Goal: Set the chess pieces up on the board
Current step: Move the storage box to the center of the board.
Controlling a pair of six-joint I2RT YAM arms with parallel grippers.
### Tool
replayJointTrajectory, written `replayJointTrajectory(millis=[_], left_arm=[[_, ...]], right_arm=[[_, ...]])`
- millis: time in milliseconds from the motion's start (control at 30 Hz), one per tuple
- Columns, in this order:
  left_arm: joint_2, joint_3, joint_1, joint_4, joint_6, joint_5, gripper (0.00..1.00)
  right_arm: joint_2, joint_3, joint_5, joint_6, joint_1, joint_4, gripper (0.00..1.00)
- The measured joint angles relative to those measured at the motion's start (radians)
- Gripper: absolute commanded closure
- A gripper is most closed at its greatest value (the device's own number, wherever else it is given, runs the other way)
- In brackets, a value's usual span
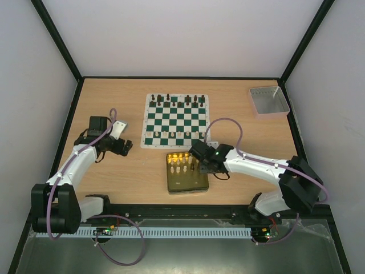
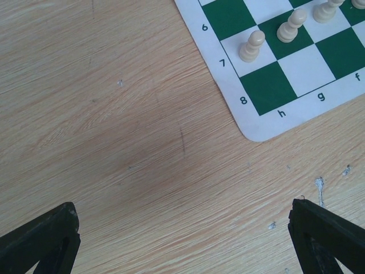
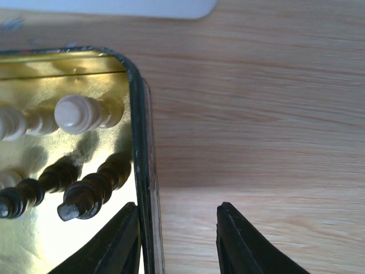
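The green and white board (image 1: 175,120) lies mid-table. Dark chess pieces (image 1: 174,100) stand along its far row and cream pieces (image 1: 171,135) along its near side. A gold tin (image 1: 171,185) in front of the board holds more cream pieces (image 1: 179,162) and dark ones. My right gripper (image 1: 202,165) is open and empty, its jaws straddling the tin's right wall (image 3: 140,142); a cream piece (image 3: 80,114) and dark pieces (image 3: 85,197) lie inside, just left of it. My left gripper (image 1: 126,146) is open and empty over bare wood, left of the board's corner (image 2: 268,114), near cream pawns (image 2: 251,45).
A grey square tray (image 1: 269,100) sits at the far right. Black frame posts and white walls enclose the wooden table (image 1: 114,177). A rail with cables runs along the near edge.
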Motion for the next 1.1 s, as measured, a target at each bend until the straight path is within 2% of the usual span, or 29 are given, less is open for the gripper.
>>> replayJointTrajectory(millis=[300,633,1100], left_arm=[[0.000,0.000,-0.021,0.004,-0.002,-0.007,0.00],[0.000,0.000,-0.032,0.009,-0.004,-0.009,0.00],[0.000,0.000,-0.056,0.025,-0.017,-0.019,0.00]], right_arm=[[-0.032,-0.010,0.015,-0.032,-0.142,-0.024,0.55],[-0.008,-0.018,0.002,-0.051,-0.320,-0.019,0.53],[-0.006,-0.034,-0.043,-0.097,-0.637,-0.012,0.46]])
